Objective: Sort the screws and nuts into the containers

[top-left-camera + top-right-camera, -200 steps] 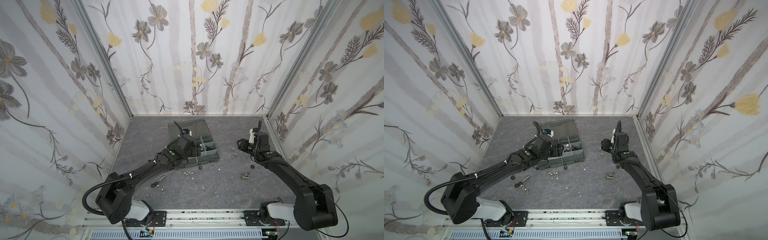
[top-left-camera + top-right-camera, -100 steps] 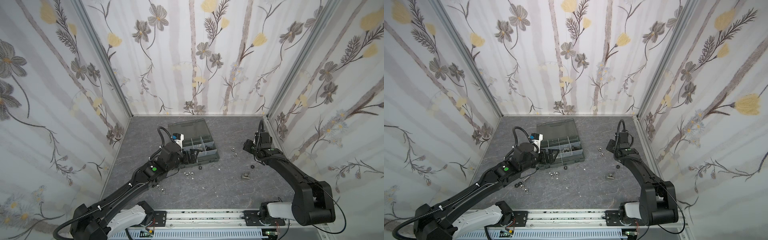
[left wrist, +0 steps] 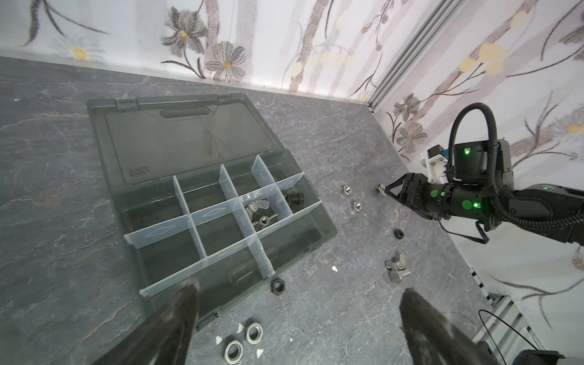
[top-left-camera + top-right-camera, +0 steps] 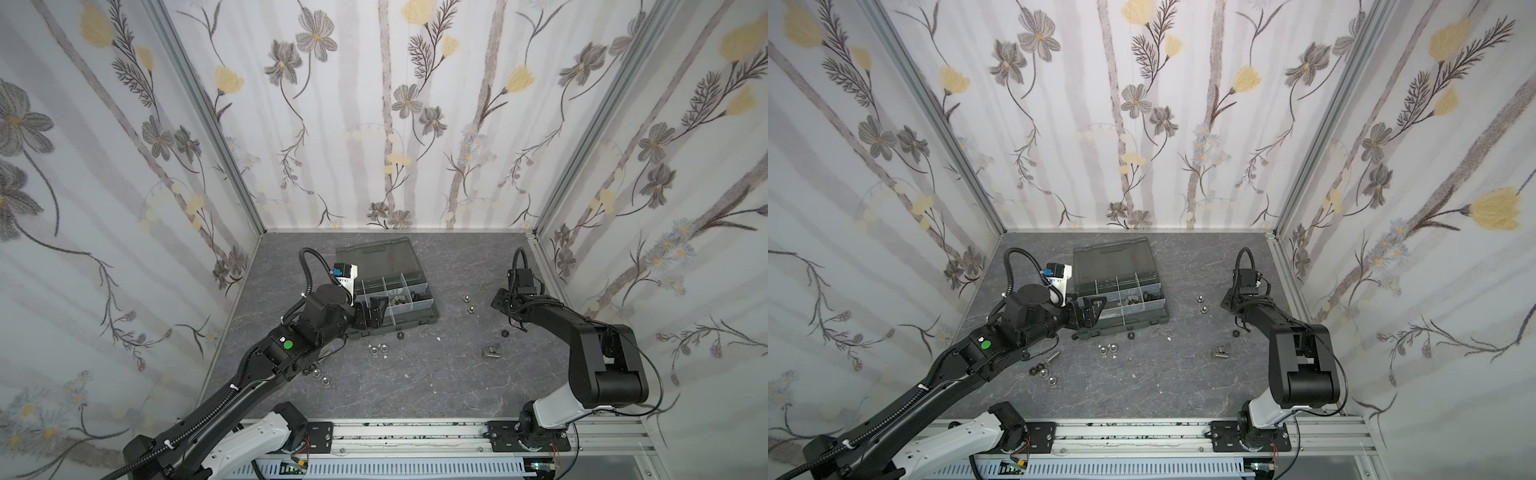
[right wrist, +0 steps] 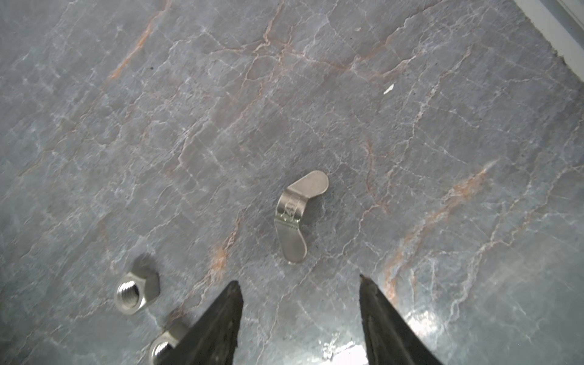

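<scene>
The left gripper is hanging over the front left corner of the open organizer box. Its fingers are standing wide apart with nothing between them. The box is sitting towards the back of the grey marbled desk, with its smoky lid lying flat behind the cells. In the left wrist view, silver wing nuts are resting in one middle cell. A black bolt is lying in the cell beside them.

The right gripper is pointing down at the desk on the right side, its fingers parted and gripping nothing. A loose wing nut is lying flat just ahead of the fingertips, apart from them. Two silver hex nuts are lying close together between this gripper and the box.

Nearer the front, a black nut is lying alone. Beyond it, another wing nut is sitting against a short silver bolt. A black hex nut is lying just beside the box's front wall. Two ring-like silver nuts are lying side by side a little in front of it. In a top view, a silver screw is lying by the left arm, with a silver nut and small black nuts near it.
</scene>
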Controlling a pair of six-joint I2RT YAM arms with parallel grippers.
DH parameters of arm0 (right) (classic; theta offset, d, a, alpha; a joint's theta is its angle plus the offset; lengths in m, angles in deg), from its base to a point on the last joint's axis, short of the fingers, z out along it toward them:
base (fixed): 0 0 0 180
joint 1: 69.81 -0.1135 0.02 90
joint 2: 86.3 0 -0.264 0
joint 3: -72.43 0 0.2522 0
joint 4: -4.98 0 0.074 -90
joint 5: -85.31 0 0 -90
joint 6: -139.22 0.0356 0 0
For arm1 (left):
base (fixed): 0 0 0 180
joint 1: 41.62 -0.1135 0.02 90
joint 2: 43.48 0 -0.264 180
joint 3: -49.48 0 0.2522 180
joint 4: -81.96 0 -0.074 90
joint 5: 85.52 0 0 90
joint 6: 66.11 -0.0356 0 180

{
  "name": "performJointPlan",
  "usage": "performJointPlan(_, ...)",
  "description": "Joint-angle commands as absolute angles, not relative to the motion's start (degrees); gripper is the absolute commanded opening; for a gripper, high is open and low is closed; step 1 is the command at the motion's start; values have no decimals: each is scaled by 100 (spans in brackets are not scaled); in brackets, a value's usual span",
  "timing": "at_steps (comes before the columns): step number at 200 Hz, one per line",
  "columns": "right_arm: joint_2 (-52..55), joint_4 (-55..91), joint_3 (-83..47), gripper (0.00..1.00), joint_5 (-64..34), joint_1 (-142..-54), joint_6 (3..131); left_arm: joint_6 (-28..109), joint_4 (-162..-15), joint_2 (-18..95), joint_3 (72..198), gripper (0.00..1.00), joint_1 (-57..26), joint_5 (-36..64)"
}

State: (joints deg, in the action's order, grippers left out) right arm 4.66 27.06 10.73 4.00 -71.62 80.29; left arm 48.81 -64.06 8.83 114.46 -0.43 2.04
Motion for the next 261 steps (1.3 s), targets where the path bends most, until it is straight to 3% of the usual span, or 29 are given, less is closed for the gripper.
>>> performJointPlan(1,799,2399,912,61,216,-7140,8074,4694,-6172,837,11488,100,-51,-106)
performJointPlan(129,1884,2270,189,57,15,-7026,8175,4601,-6433,838,10993,100,-123,-234)
performJointPlan(208,1993,2390,190,38,-223,-6964,7916,4599,-6466,856,10952,100,-342,-90)
performJointPlan(261,1860,2420,283,18,-239,-6964,7814,4656,-6486,796,10870,100,-505,35)
